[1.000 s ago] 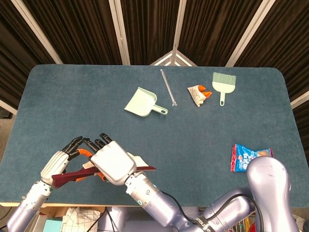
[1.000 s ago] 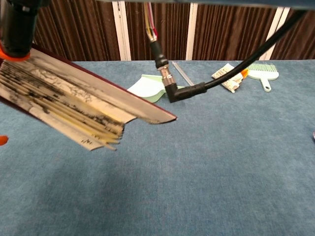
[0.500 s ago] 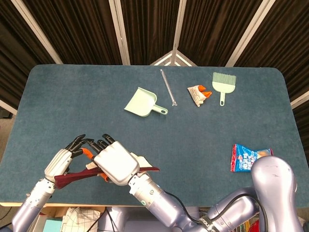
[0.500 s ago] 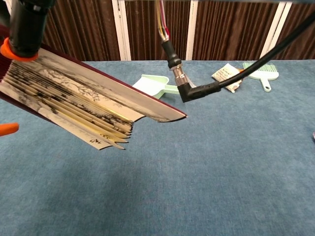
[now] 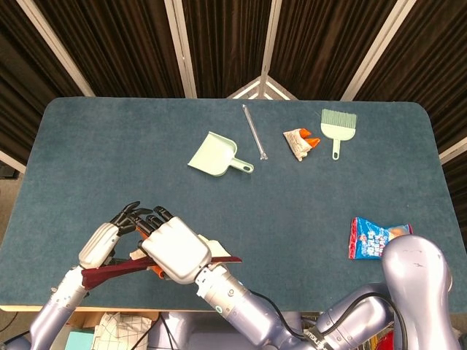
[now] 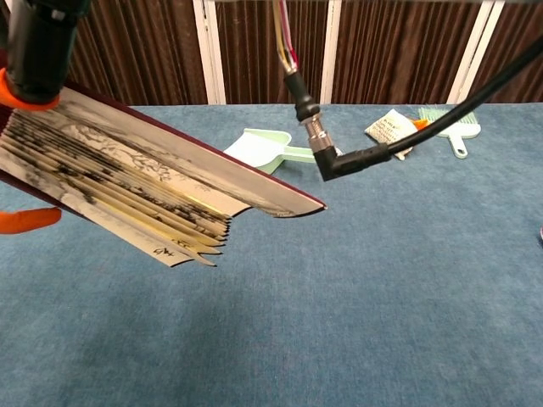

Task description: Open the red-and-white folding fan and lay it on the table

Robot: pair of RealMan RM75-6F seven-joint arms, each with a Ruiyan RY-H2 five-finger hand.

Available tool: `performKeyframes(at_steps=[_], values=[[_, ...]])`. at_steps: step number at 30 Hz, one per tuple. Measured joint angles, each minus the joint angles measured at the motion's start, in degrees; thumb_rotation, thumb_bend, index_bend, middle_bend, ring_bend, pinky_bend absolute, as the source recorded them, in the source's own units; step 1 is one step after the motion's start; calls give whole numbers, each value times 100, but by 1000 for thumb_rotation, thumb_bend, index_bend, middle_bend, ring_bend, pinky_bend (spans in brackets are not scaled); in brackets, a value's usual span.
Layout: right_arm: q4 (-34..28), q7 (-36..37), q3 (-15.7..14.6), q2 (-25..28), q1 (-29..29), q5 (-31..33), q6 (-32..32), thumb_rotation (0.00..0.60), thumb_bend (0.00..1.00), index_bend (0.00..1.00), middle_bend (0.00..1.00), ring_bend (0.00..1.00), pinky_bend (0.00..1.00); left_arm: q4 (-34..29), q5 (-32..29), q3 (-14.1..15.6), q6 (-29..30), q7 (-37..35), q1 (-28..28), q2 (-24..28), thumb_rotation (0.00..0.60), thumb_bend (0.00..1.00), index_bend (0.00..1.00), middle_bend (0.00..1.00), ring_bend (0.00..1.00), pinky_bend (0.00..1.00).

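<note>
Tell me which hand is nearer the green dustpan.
Right. The right hand sits at the near edge, straight toward the robot from the green dustpan, gripping the folding fan. The left hand lies further left, also on the fan.

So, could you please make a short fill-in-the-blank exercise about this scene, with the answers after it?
1. The folding fan is held by ____ hands, the left hand and the right hand.
2. The fan is only ____ opened.
3. The dustpan on the table is pale ____.
4. The small brush lies near the table's ____ edge.

Answers: both; partly; green; far
</note>
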Motion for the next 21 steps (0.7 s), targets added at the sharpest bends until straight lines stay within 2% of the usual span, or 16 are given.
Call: performKeyframes(at_steps=[9,14,21], values=[[-55,16,-47,32,-12,-44,47,600,427,726,137,254,181,102,25,73,-152,-80,-109,-266,600,376,501,161,0,128],[-87,43,-70,60,-29,-78,55,600,426,726,137,254,186,140,20,72,-119,-152,-130,-403,600,397,574,189,0,128],[-112,124,-117,129,-92,-122,54,600,427,726,137,254,188,89,2,50,40,-136,-111,-374,600,439,624,226,0,128]])
